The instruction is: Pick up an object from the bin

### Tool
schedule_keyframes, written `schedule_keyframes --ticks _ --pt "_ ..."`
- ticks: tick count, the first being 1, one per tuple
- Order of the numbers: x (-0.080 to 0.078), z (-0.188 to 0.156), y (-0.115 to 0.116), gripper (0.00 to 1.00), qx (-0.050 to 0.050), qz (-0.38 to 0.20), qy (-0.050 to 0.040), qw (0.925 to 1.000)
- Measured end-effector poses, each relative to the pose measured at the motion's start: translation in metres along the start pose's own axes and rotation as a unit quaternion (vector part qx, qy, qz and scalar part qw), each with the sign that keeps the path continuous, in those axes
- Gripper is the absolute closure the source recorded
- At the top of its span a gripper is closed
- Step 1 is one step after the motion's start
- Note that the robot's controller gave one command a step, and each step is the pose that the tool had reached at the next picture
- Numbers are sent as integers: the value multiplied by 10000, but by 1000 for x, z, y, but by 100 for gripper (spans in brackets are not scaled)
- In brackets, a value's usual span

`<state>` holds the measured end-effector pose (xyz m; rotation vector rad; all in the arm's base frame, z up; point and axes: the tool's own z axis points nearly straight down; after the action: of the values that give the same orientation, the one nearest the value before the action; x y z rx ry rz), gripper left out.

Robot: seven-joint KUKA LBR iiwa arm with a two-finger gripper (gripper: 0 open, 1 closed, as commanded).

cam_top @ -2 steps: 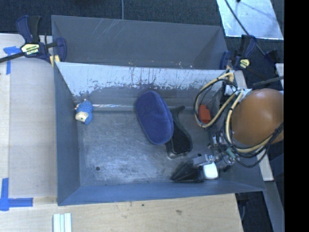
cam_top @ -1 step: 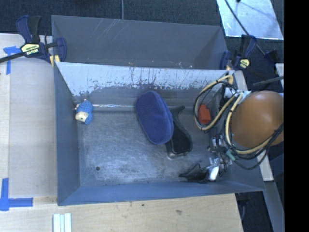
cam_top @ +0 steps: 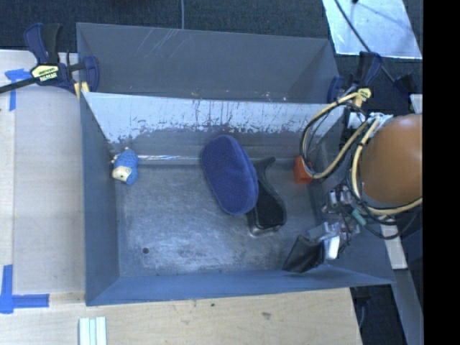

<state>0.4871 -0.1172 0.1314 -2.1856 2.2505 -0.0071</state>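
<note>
bin (cam_top: 100,214) floor grey, open left-front | blue pad (cam_top: 228,175), black thing (cam_top: 269,208) mid | gripper (cam_top: 310,251) at right wall, opening: cannot tell

text: none legible — labels: none | numbers: none | signs: none

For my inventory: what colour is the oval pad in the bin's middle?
The pad is dark blue, camera view.
</note>
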Motion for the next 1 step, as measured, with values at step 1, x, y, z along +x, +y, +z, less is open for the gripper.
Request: schedule_keyframes --ticks 1 --pt "0 -26 -1 100 -8 8 -4 10000"
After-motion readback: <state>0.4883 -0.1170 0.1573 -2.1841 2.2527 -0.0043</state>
